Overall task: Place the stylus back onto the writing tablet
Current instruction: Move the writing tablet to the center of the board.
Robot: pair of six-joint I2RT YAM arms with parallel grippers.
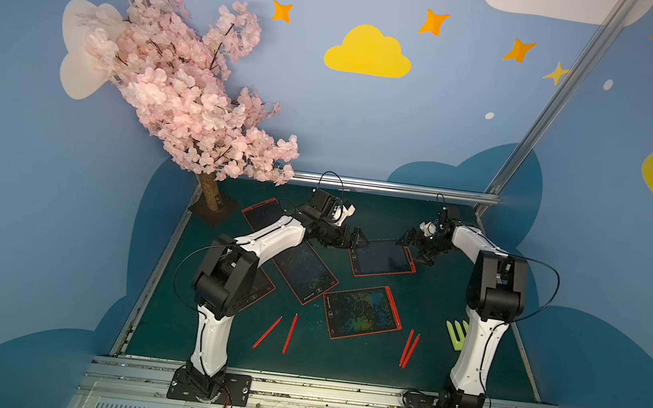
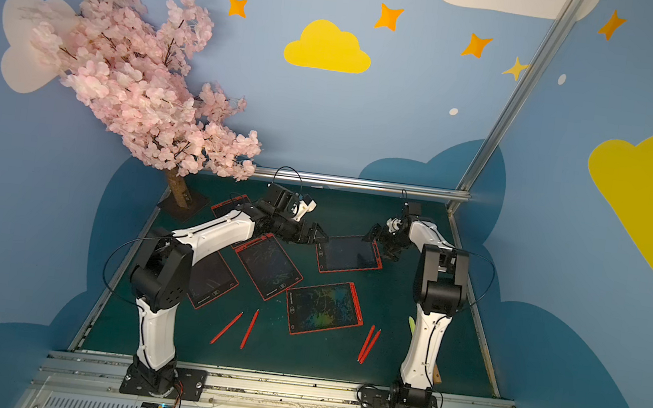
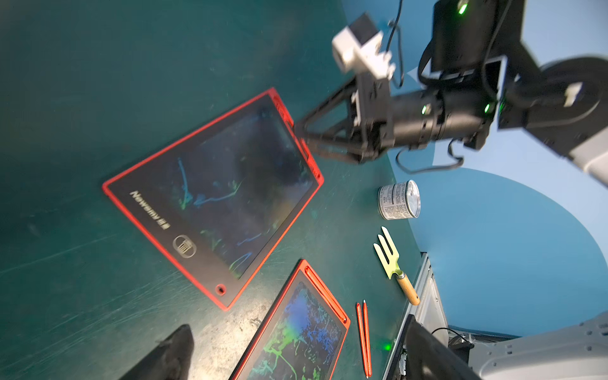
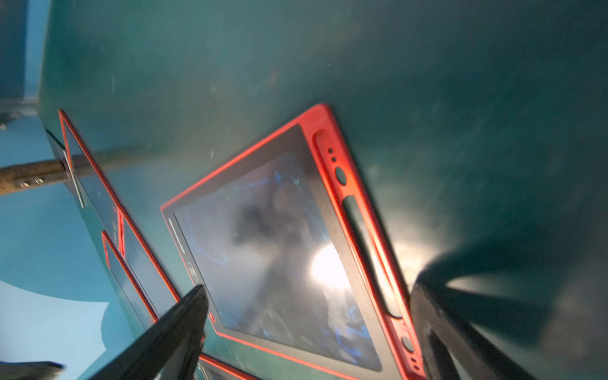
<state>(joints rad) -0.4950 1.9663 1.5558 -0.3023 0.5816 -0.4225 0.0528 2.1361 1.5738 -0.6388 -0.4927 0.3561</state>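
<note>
Several red-framed writing tablets lie on the green table. The far one (image 1: 383,258) (image 4: 279,246) has an empty stylus slot (image 4: 365,250) along its edge. My left gripper (image 1: 356,238) (image 3: 297,325) hangs open and empty over its left end. At its right end my right gripper (image 1: 406,237) (image 4: 306,296) is also open, holding nothing. The nearer tablet (image 1: 362,311) (image 3: 296,329) carries a stylus in its slot (image 3: 325,289). Loose red styluses lie near the front: two at the left (image 1: 267,332) (image 1: 290,333) and a close pair at the right (image 1: 408,348) (image 3: 363,339).
More tablets lie at the left (image 1: 304,271) (image 1: 261,214), one partly under the left arm (image 1: 261,285). A pink blossom tree (image 1: 187,93) stands at the back left corner. A green garden fork (image 1: 456,333) (image 3: 394,266) and a tin can (image 3: 398,199) sit by the right arm.
</note>
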